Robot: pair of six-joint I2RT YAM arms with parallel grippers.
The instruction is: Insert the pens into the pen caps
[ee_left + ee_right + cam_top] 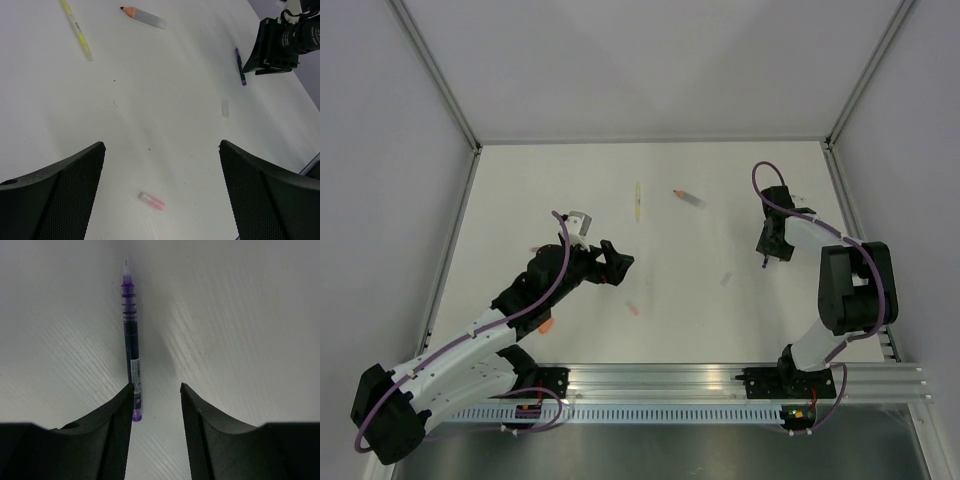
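Observation:
My left gripper [616,262] [161,145] is open and empty above the table, with a pale pink cap [151,200] [634,309] lying on the table between and below its fingers. My right gripper [770,250] [157,386] is open and low over a dark purple pen [131,340] [240,66]. The pen's rear end lies just inside the left finger [117,410]. A yellow pen [638,200] [77,31] and a grey pen with an orange tip [688,197] [144,17] lie further back. An orange cap [548,324] lies beside the left arm. A pinkish pen is partly in view behind the left arm.
A small clear cap [727,278] [225,108] lies between the two grippers. Metal frame posts and pale walls bound the table on the left, right and back. The arm rail [720,385] runs along the near edge.

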